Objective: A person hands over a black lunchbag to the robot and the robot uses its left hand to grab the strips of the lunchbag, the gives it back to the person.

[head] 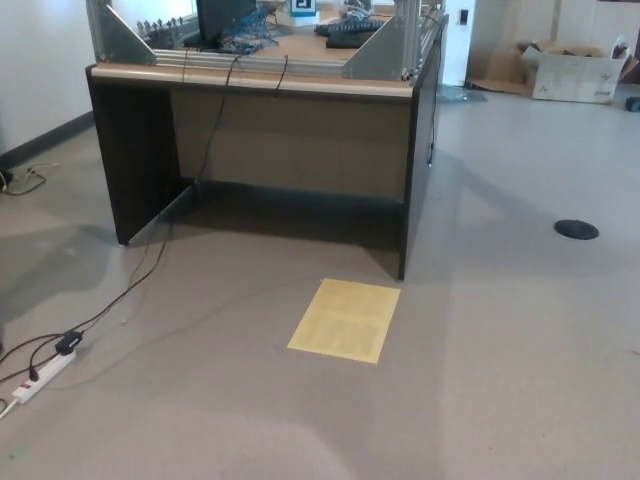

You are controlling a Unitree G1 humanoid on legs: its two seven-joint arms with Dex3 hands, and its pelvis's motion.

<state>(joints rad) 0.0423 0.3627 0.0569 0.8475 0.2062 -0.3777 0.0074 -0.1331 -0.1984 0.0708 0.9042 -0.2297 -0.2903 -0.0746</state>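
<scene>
No black lunchbag shows in the head view, and no person either. Neither of my hands nor any part of my arms is in the picture. The camera looks down at a grey floor in front of a dark desk point(140, 150).
The desk carries a metal frame point(385, 50) and tangled cables. A yellow paper sheet point(345, 320) lies on the floor before it. A white power strip point(40, 378) with black cables sits at lower left. A cardboard box point(575, 72) stands at back right, and a black floor disc point(576, 230) lies right.
</scene>
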